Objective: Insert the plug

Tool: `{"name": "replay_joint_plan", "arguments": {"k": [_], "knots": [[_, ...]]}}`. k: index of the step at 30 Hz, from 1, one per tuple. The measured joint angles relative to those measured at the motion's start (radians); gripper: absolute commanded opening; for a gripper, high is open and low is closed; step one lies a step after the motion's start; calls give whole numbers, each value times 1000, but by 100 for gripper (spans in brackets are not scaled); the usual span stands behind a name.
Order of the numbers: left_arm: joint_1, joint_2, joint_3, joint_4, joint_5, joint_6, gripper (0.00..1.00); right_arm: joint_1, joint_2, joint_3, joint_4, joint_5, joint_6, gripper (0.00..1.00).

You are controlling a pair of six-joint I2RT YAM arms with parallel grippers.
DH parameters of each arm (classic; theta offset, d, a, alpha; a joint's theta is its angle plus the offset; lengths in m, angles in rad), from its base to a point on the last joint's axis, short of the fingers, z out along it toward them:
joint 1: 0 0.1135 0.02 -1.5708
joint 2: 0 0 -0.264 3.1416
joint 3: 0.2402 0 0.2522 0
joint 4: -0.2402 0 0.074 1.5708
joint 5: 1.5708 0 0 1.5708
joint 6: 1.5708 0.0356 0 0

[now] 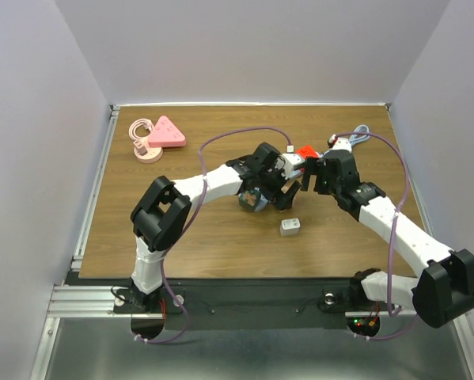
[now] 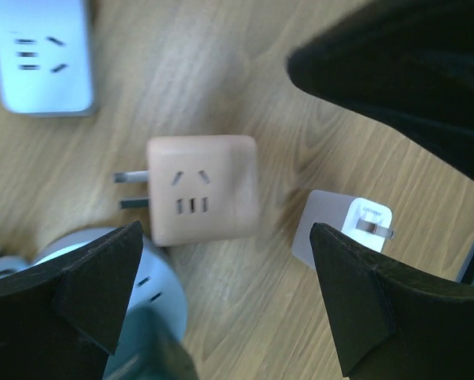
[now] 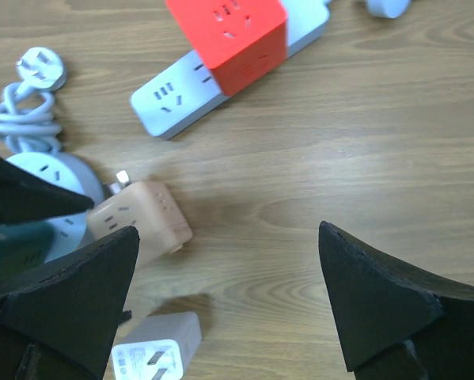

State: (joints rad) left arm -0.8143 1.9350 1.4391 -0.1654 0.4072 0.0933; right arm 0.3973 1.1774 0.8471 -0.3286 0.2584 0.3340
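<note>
Left wrist: peach plug cube (image 2: 202,188) looks light, rigid, slick (take its flat sides); left tool (image 2: 225,253) gapes empty.

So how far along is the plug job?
Seemingly done: the red cube sits on the white power strip. In hand: nothing; left gripper and right gripper are both open. Left: the beige adapter lies loose, prongs bare, beside the white charger.
</note>
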Motion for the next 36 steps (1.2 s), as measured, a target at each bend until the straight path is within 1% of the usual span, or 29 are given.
{"name": "replay_joint_plan", "arguments": {"k": [4,12,19,21,23,25,26,27,28,29,30,36], "knots": [[-21,36,8,-7,-35,-5,99,-6,-5,-11,0,41,21,100],[-21,47,17,-5,-126,-24,99,-10,-52,-31,1,62,30,100],[-27,77,29,1,-140,-24,99,-11,-77,-46,-1,77,33,100],[-31,87,29,2,-137,-24,97,-11,-89,-46,0,88,37,100],[-35,92,29,5,-130,-23,86,-12,-99,-46,0,108,46,100],[-37,92,29,3,-114,-22,71,-14,-105,-46,0,126,56,100],[-37,92,29,2,-98,-23,51,-17,-106,-46,0,133,62,100],[-37,93,29,5,-92,-25,41,-18,-106,-46,0,138,64,100],[-37,93,29,10,-79,-16,20,-20,-106,-46,-1,143,68,100],[-37,93,29,13,-68,-13,7,-23,-106,-46,0,146,72,100],[-37,93,27,15,-60,-22,0,-24,-106,-46,0,147,74,100],[-32,93,26,20,-48,-51,0,-25,-125,-46,-1,145,95,100]]}}
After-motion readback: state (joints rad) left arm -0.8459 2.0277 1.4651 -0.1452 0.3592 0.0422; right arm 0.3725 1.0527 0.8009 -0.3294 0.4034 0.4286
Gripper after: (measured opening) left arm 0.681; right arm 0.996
